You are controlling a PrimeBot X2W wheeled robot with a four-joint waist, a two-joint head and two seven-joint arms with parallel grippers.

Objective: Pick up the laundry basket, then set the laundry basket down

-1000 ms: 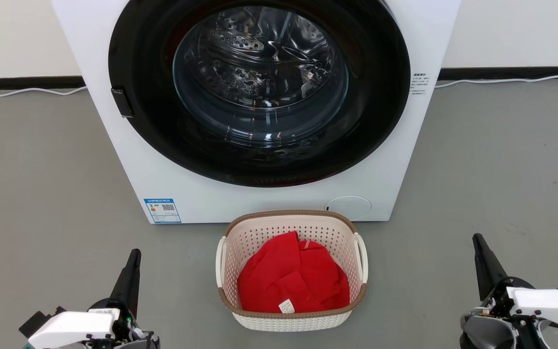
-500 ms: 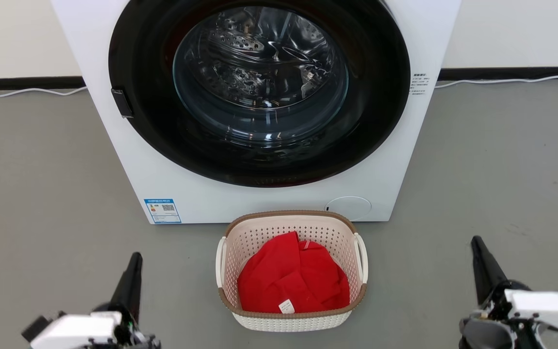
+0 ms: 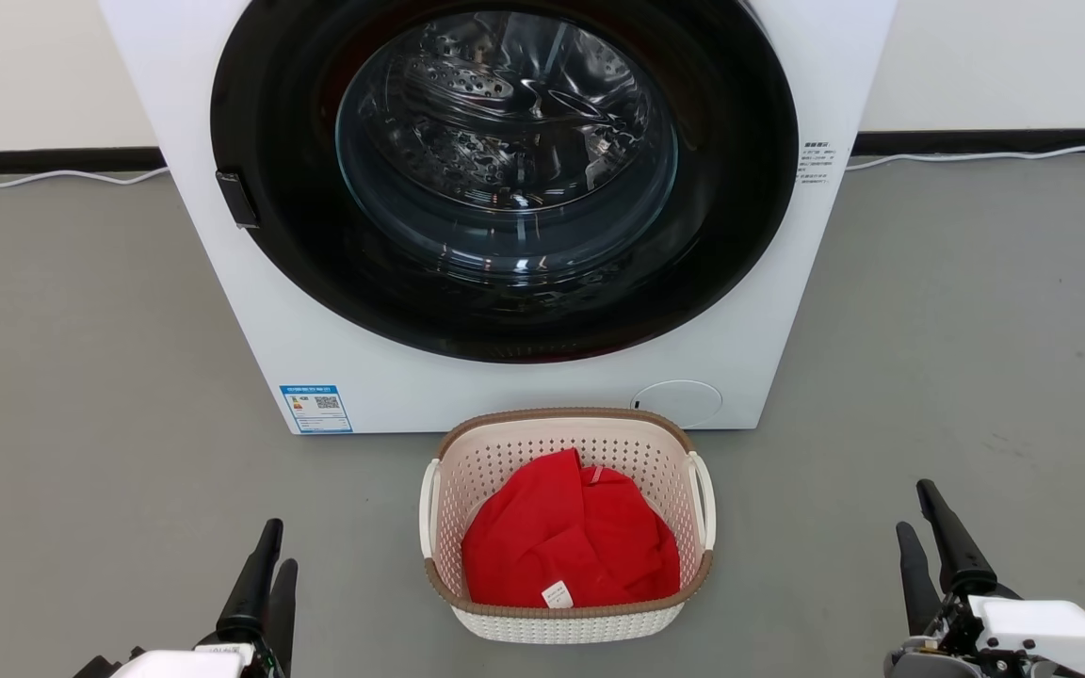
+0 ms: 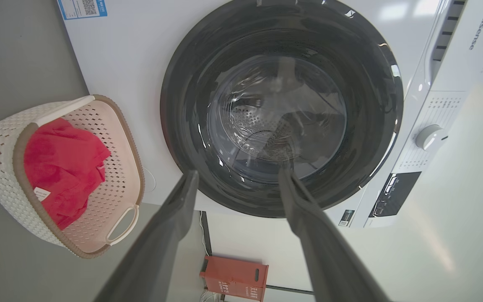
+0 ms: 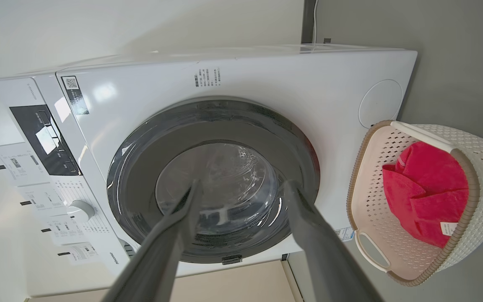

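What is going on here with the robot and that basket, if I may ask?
Nothing is being handled yet. The laundry basket sits on the grey floor right in front of the washing machine, with a red cloth inside it. The robot's left gripper and right gripper are low on either side of the basket, both open, empty and apart from it, so the pick-up has not begun.
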